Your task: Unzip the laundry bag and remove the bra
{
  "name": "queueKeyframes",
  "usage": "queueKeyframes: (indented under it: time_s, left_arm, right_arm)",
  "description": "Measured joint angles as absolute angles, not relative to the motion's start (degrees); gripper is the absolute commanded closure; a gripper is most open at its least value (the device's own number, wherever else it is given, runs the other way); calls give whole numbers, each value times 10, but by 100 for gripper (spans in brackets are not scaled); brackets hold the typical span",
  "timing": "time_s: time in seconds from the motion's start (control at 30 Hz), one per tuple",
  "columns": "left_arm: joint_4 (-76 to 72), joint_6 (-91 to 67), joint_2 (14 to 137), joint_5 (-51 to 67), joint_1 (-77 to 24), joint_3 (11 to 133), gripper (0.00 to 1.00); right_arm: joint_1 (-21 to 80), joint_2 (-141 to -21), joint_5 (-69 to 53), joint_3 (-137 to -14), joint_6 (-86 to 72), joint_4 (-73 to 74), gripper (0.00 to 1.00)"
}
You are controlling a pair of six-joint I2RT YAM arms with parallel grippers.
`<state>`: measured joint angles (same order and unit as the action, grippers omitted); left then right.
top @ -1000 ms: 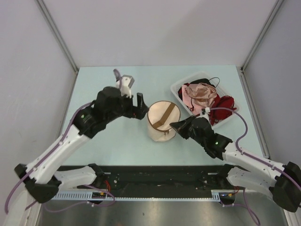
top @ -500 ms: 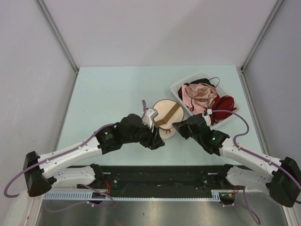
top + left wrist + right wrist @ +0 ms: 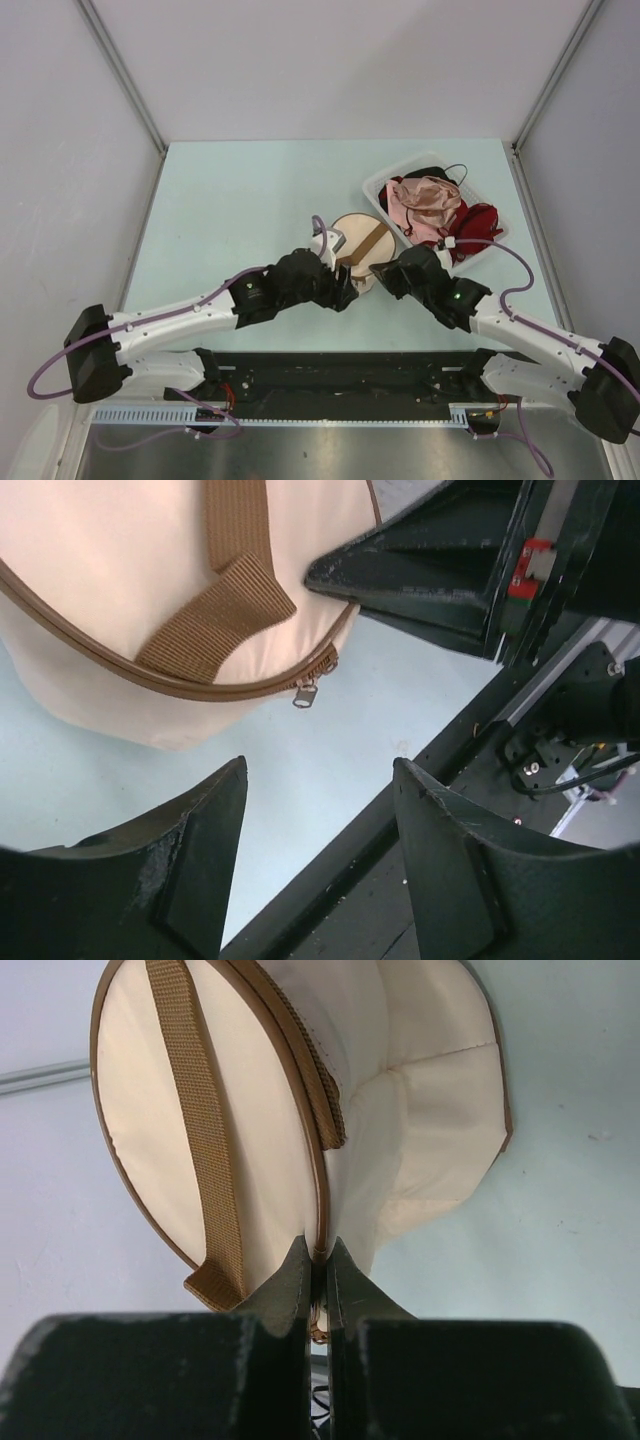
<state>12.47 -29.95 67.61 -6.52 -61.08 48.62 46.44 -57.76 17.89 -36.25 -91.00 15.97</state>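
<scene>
The laundry bag [image 3: 352, 240] stands upright near the middle of the pale table [image 3: 230, 200]. It is just beside the clear tray [image 3: 378, 188], which holds a pink garment [image 3: 425, 200] and a red-and-black garment [image 3: 478, 225]. The right gripper [image 3: 318, 1258] is clenched on the bag's brown piped edge. The left gripper [image 3: 318, 780] is released, with its fingers apart. It hovers close to the small metal zipper pull [image 3: 305, 694] and does not touch it. The zipper looks closed where it shows.
</scene>
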Motion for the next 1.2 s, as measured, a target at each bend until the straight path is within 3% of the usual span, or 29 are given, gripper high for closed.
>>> queueKeyframes:
  time_s: [0.4, 0.63, 1.07, 1.2]
  left_arm:
    - [50, -274, 682, -88, -651, 438, 38]
    - [2, -269, 707, -102, -652, 439, 49]
    - [-27, -281, 728, -157, -652, 438, 53]
    - [-45, -284, 737, -161, -652, 438, 67]
  right_arm:
    - [464, -565, 169, -362, -949, 166, 100]
    - [464, -566, 169, -362, -958, 166, 100]
    - [464, -564, 170, -362, -957, 166, 100]
    - [464, -565, 170, -362, -957, 163, 100]
